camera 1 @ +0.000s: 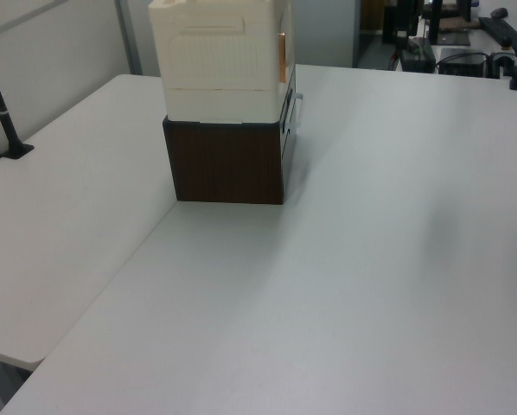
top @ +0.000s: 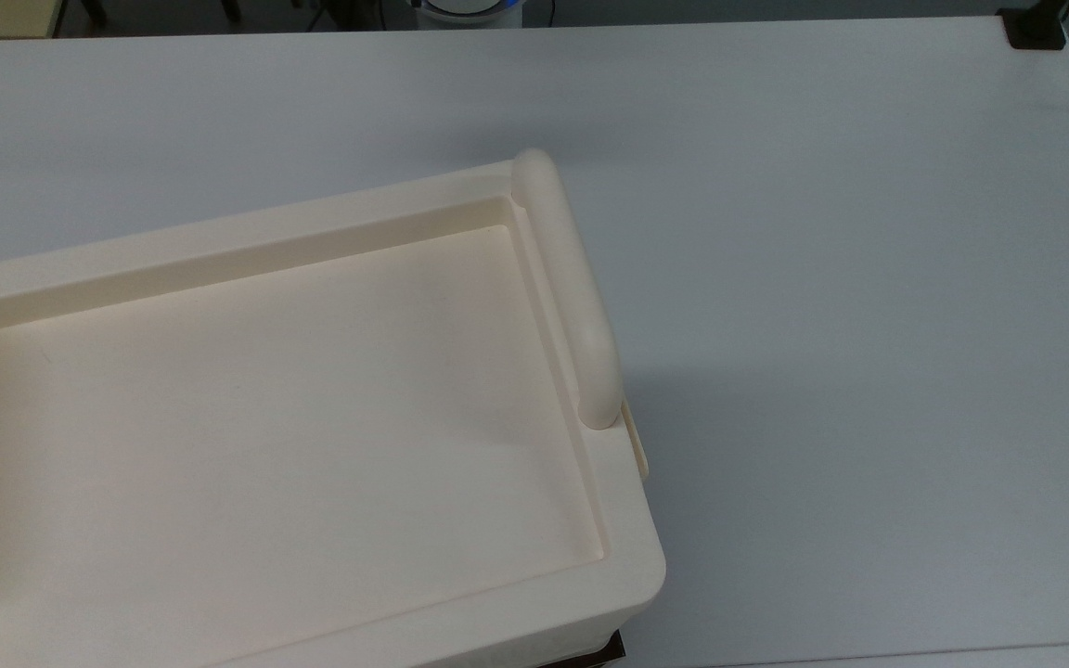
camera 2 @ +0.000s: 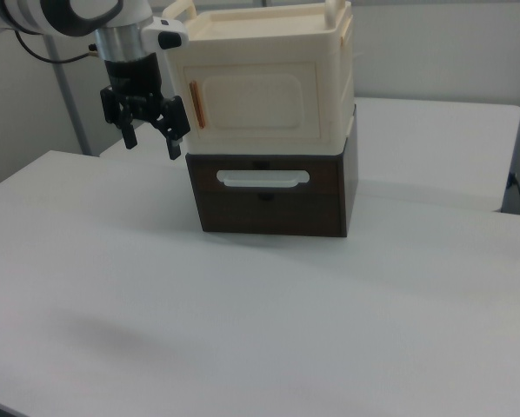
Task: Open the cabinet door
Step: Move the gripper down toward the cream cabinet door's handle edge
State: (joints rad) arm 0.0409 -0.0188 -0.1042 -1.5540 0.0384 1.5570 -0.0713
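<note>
A: Status, near to far in the right view?

B: Bare white table (camera 2: 269, 321) up front. Then the dark brown drawer unit (camera 2: 269, 195) with its pale pull (camera 2: 262, 179). The cream box (camera 2: 260, 82) sits on top of it. The cabinet door (camera 2: 250, 102) is the frosted panel with rounded corners on the box's front face; it looks flush, so I judge it closed.

A: Gripper?

B: The gripper (camera 2: 149, 139) hangs just off the box's edge on the right view's left, level with the door, fingers pointing down. Fingers spread apart, nothing between them, not touching the box.

A: Where to grab?

B: There's a thin orange vertical strip (camera 2: 195, 105) at the door's edge on the right view's left, just beside the gripper. It reads as the handle, which would put the hinge on the opposite edge, but I can't confirm that. Pinch or hook the strip, then pull outward along an arc.

A: How will it handle?

B: My guess: thin plastic panel, light, a bit flexible, smooth and fairly slippery. The strip is narrow, so there's little for the pads to bite. A latch could resist before it lets go.

A: Risks?

B: The box is only stacked on the drawer unit. A hard straight pull could drag or tip the box instead of swinging the door. In the top view, the rounded bar (top: 567, 288) on the box's top edge isn't the door; leave it alone.
</note>
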